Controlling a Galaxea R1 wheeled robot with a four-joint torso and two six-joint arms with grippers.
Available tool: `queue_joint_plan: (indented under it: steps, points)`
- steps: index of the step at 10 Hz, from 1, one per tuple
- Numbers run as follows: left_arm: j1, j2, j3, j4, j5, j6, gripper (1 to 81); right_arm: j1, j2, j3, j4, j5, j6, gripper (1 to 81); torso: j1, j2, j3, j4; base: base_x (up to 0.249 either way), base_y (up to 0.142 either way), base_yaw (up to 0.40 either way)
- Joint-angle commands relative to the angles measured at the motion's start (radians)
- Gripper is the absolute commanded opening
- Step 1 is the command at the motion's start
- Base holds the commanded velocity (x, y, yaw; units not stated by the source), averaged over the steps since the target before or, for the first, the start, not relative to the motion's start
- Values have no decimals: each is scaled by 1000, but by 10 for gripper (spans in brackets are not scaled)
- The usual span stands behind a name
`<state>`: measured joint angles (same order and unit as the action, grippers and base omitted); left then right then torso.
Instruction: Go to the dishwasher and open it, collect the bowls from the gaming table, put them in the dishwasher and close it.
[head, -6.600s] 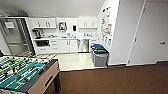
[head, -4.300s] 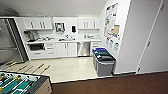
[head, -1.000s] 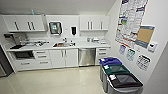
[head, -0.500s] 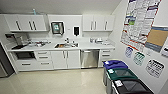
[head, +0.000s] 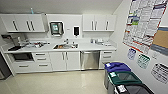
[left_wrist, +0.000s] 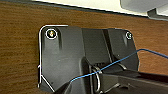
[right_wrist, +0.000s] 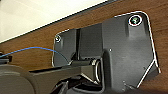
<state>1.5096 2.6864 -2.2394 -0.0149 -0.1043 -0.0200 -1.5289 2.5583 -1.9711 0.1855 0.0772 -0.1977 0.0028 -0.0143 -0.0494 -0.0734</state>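
The dishwasher is straight ahead in the head view, a brushed-steel front set under the white counter, right of the sink cabinet. Its door is shut, and the bar handle runs across the top. A stretch of pale floor lies between me and it. Both wrist views look down past the robot's dark plate onto brown wood-grain floor, with a strip of pale floor beyond.
Three waste bins stand along the right wall: blue, green and black. The counter holds a sink and clutter. A built-in dark oven is at the left. Posters cover the right wall.
The camera has driven toward the kitchenette and turned. The table-football table has slid out of the picture, and the dishwasher now looms larger near the centre, with the bins close on the right.
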Motion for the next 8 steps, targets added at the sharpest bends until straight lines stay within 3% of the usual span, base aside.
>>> queue_joint_plan:
  steps: [1,8]
  points:
    - [-45,-22,10,3,52,5,811,45,-30,22,-11,-63,-3,811,0,0,0,0,168,0,0]
    - [-47,-17,9,4,52,5,811,48,-33,28,-9,-60,-2,811,0,0,0,0,156,0,0]
